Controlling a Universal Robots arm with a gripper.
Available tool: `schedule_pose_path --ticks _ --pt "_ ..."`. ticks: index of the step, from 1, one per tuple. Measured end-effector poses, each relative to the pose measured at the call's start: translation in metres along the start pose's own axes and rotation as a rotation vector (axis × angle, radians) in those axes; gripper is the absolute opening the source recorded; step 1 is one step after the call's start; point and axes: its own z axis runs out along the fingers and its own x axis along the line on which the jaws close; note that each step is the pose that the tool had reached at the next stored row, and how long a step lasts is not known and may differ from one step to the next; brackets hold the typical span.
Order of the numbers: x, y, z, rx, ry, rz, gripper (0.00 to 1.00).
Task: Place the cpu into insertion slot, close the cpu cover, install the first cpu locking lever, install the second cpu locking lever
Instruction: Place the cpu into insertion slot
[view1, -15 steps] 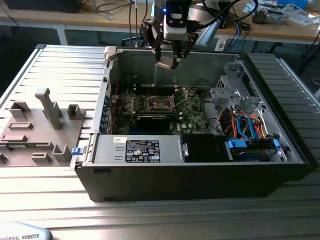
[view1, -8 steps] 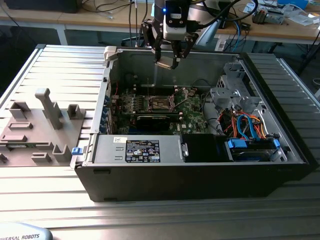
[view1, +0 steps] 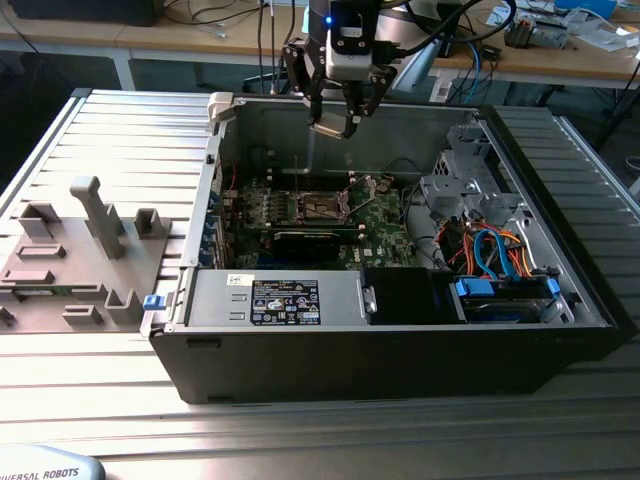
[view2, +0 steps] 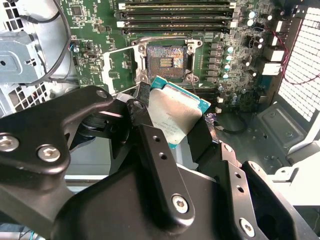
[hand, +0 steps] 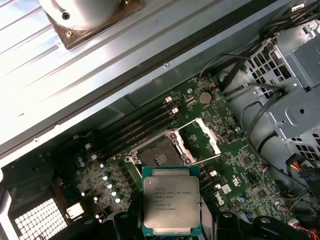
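Between the fingertips of the gripper (hand: 171, 226), pinched by two opposite edges: the cpu (hand: 171, 200), silver-grey top and green rim plain in both wrist views. Claw narrowed onto the chip, holding nothing else. Hangs well above the board in the exterior view, up near the rim of the case, touching nothing below.

Beneath and a little ahead of the chip: the insertion slot (hand: 160, 159), dark and bare, contact field exposed, no chip seated. Beside it, tipped up and away from the socket on its hinge: the cpu cover (hand: 210, 138), a thin pale frame, not lying over the socket. Seems unlatched at the locking levers as well; thin wires near the socket's edges too fine to trace, so cannot tell their exact position.

Around the socket: the green motherboard (hand: 235, 172), with a row of long memory slots (hand: 142, 127) along one side and small capacitors beyond. Farther out: a grey drive cage (hand: 295, 60) with bundled cables, and the black computer case (view1: 400, 360), lying open on the ribbed metal table (view1: 300, 430). Off to the exterior view's left, apart from the case: a grey fixture block (view1: 70, 250).

By the look of things, none of the four steps finished. First step under way: chip in the claw, over the socket, not lowered in. Left undone, as far as can be seen: seating the chip, dropping the cover, fastening both levers.
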Motion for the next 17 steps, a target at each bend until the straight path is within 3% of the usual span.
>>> schedule_pose_path --ticks 17 --pt "0.0000 0.0000 0.0000 -0.0001 -0.0013 0.022 0.54"
